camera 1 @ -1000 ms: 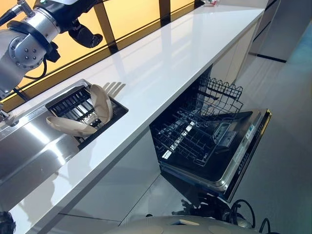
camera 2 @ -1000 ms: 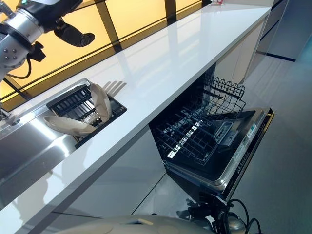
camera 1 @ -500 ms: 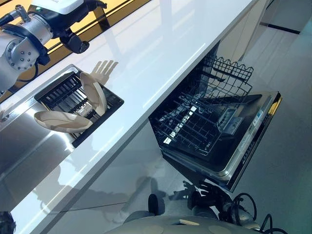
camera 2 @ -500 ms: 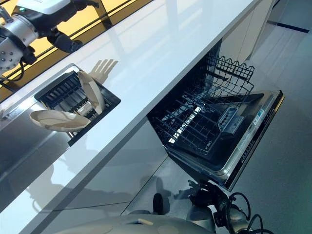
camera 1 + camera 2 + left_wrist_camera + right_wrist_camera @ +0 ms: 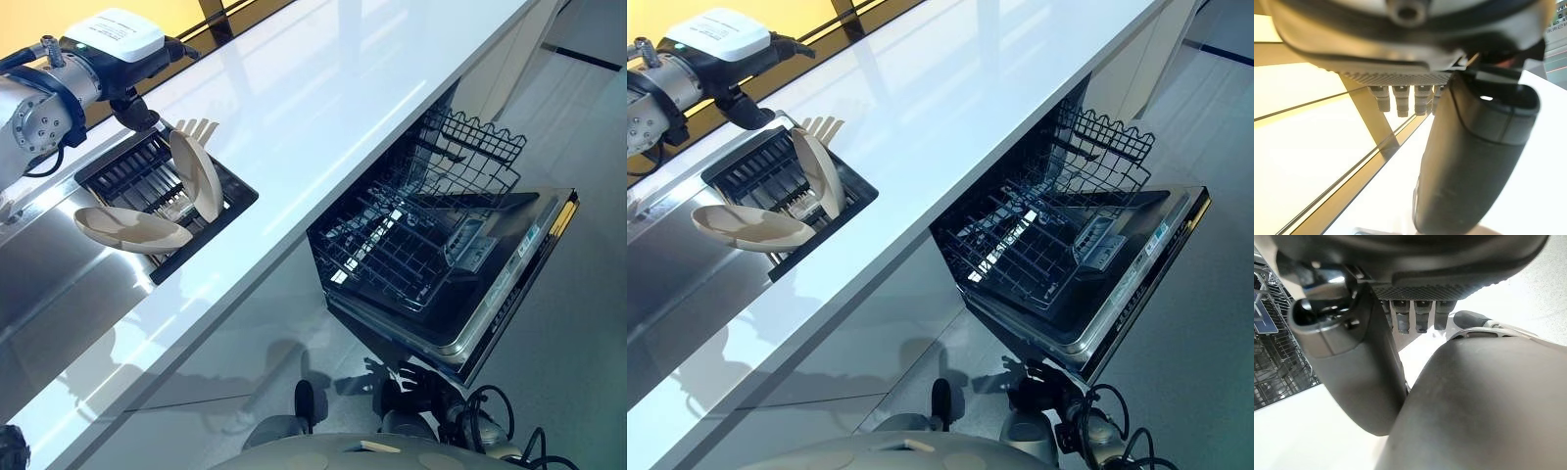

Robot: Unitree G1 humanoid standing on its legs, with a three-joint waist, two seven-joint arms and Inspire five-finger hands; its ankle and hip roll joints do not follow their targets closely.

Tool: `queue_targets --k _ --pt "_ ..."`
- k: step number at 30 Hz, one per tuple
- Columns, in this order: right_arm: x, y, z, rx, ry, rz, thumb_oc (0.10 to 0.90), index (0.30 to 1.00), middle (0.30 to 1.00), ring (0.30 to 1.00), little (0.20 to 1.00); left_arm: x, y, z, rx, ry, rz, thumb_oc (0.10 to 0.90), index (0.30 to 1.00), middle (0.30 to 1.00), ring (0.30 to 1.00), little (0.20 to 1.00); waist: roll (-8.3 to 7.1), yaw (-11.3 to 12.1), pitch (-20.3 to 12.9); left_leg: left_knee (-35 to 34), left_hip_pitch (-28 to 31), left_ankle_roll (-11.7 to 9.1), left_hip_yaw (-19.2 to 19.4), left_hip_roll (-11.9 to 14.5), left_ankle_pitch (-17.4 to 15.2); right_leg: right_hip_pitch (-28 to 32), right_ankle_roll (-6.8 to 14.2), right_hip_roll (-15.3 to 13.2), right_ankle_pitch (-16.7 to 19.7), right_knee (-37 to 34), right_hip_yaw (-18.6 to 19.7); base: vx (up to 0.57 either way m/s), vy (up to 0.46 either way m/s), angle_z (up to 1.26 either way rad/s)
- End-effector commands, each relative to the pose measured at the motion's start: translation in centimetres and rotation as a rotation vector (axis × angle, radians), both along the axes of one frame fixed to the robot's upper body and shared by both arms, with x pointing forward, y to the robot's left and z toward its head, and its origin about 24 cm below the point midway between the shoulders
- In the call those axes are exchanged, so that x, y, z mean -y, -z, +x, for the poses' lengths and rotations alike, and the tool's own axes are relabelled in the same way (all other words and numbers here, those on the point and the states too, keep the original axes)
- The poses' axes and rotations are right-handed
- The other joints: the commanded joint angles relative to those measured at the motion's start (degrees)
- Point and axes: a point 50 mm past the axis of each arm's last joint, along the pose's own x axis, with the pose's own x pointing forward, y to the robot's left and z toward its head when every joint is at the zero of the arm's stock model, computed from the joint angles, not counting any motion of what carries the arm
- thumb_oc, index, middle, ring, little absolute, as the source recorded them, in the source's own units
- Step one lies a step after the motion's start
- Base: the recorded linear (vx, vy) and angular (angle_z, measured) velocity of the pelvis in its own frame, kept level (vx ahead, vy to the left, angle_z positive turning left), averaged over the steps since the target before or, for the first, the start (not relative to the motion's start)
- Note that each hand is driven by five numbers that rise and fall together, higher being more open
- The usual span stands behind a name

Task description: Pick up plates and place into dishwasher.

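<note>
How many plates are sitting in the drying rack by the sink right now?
2. One beige plate stands nearly upright on edge in the black drying rack; the other beige plate lies tilted at the rack's sink-side end. More could be hidden behind them.

A long white countertop [image 5: 323,108] is seen running from the near corner to the far end, glossy, with pale reflections streaked along it. A stainless steel sink [image 5: 59,284] is set into the countertop at its near end. Within the sink, against its far side, a black slatted drying rack [image 5: 147,181] is seated, its ribs laid in a row. Behind the countertop, along its back edge, an amber-lit window [image 5: 39,24] is shown, crossed by a dark frame bar [image 5: 220,15]. Below the countertop's front edge, pale cabinet fronts [image 5: 235,343] are seen, and a light grey tiled floor [image 5: 578,323] is spread out beyond.
</note>
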Motion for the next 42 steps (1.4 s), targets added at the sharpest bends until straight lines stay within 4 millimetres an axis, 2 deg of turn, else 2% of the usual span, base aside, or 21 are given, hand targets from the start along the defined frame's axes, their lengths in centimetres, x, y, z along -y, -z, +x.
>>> queue_targets --k 1,30,42 --pt "1.5 0.1 -2.7 -0.058 -0.041 -0.051 0.8 0.9 0.9 0.9 0.9 -4.7 -7.3 -3.6 0.268 -0.172 -0.037 0.8 0.9 0.9 0.9 0.9 -0.3 -0.62 -1.41 0.13 1.66 2.22 3.57 -5.22 -4.74 -0.06 4.65 -0.19 0.15 0.88 3.57 0.0 0.0 0.0" --pt "1.3 -0.1 -2.6 -0.032 -0.036 -0.029 0.8 0.9 0.9 0.9 0.9 -5.1 -4.5 -3.2 0.174 -0.14 -0.142 0.8 0.9 0.9 0.9 0.9 -1.67 -0.57 -1.35 0.13 2.12 1.82 4.07 -4.47 -4.78 0.76 4.59 0.23 -0.12 0.49 4.18 0.0 0.0 0.0" --pt "1.2 0.0 -2.6 -0.033 -0.037 -0.027 0.8 0.9 0.9 0.9 0.9 -4.3 -2.5 -2.3 0.136 -0.1 -0.151 0.8 0.9 0.9 0.9 0.9 -2.14 -1.1 -1.17 0.13 2.52 1.8 4.4 -4.32 -4.97 0.88 4.64 0.3 -0.07 0.57 4.99 0.0 0.0 0.0"
